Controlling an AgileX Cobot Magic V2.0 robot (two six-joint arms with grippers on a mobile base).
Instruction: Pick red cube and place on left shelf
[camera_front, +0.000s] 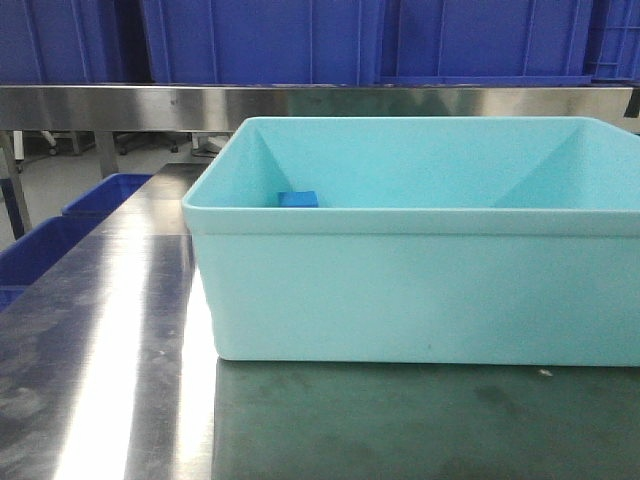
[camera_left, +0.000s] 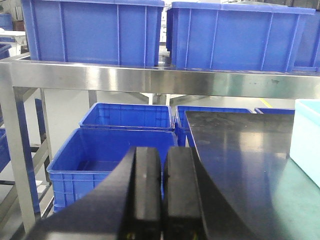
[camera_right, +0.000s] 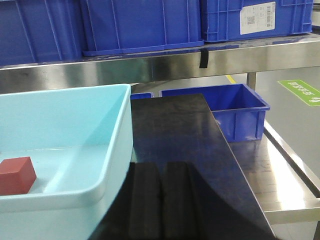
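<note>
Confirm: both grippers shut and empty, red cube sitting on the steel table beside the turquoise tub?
Not quite. The red cube lies inside the turquoise tub, on its floor, not on the steel table beside it; the right wrist view shows this. The rest holds: the left gripper and the right gripper are both shut and empty.

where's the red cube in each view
Exterior front: not visible; only a small blue block shows inside the turquoise tub.
Left wrist: not in it.
Right wrist: red cube at lower left, on the tub's floor.
Shared landmark: the turquoise tub, seen in all three.
</note>
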